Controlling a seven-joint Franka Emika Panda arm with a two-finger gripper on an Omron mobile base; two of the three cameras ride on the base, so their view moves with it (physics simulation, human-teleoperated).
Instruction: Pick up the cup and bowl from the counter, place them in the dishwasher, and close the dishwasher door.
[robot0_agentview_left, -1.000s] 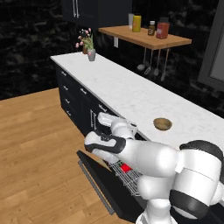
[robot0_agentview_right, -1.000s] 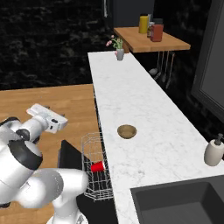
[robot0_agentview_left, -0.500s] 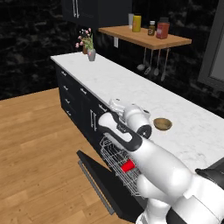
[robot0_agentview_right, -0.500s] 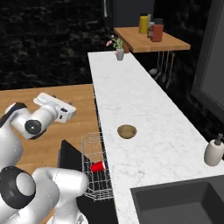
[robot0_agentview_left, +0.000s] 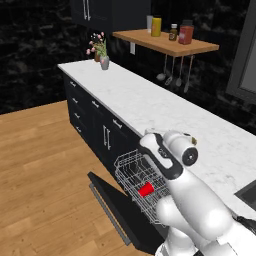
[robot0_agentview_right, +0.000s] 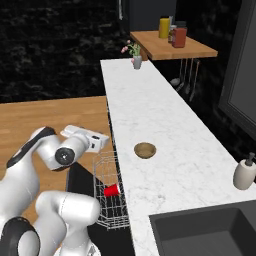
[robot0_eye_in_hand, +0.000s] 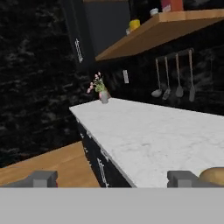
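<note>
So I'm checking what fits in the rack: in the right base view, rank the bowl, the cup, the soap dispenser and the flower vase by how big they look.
1. soap dispenser
2. bowl
3. cup and flower vase: look alike, and the vase stands farthest from the camera, so unsure.

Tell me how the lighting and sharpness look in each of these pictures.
Left base view: even, flat light, no glare on the counter. Right base view: bowl sharp, with only a faint shadow. Hand view: soft and blocky, back wall dark, bowl cropped at the edge.
</note>
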